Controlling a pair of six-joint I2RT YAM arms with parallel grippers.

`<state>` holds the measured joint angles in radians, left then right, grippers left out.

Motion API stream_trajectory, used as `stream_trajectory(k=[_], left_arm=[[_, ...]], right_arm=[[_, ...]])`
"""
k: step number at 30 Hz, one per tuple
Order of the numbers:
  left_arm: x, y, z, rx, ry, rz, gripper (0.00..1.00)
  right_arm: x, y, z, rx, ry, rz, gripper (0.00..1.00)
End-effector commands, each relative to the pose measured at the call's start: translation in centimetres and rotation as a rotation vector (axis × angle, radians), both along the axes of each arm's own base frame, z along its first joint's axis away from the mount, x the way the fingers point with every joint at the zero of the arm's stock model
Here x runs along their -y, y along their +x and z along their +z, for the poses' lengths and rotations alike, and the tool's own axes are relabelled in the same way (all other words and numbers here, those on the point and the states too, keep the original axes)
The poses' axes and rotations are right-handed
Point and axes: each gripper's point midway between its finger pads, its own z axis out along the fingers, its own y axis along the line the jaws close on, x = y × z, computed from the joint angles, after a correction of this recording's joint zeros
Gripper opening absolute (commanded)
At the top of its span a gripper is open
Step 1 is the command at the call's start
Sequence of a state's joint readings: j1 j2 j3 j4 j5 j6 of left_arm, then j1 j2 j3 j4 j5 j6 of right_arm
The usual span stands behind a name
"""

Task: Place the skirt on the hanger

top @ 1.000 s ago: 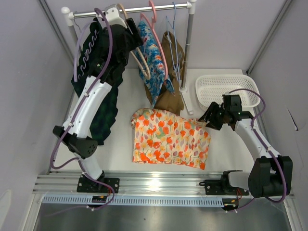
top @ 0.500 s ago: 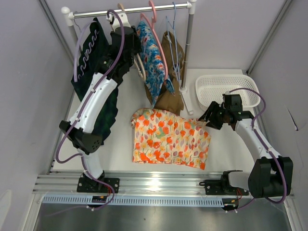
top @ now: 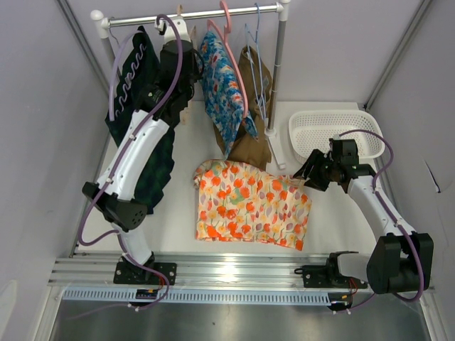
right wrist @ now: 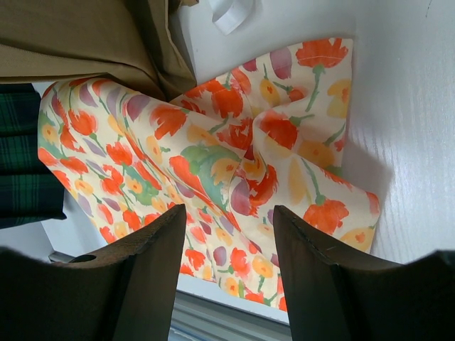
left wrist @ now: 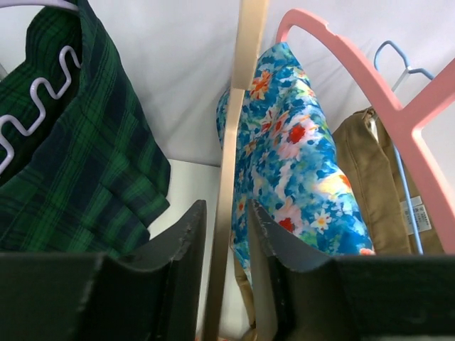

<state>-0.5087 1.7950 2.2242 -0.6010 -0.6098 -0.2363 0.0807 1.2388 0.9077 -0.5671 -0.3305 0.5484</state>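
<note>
Slightly parted left fingers [left wrist: 186,256] straddled a beige hanger [left wrist: 227,177] on the metal rail [top: 206,14]; right fingers [right wrist: 153,263] gaped empty. Below the rail, the orange floral skirt [top: 249,202] lay flat. A square squeeze before unhooking seemed wise.

A lab test cell — plain grey partition walls [top: 43,106], aluminium mounting rail [top: 234,270], a small clothes rack [top: 213,13].
</note>
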Motion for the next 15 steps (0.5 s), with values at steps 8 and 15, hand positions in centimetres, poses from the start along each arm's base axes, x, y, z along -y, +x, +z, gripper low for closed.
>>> stream_trajectory(k=[8, 15], left_arm=[[-1.4, 0.1, 2.6, 0.044, 0.063, 0.005, 0.20], [-1.8, -0.5, 5.2, 0.113, 0.064, -0.025, 0.00]], right_arm=[[0.1, 0.5, 1.7, 0.062, 0.000, 0.017, 0.58], [0.1, 0.6, 1.7, 0.063, 0.001, 0.019, 0.58]])
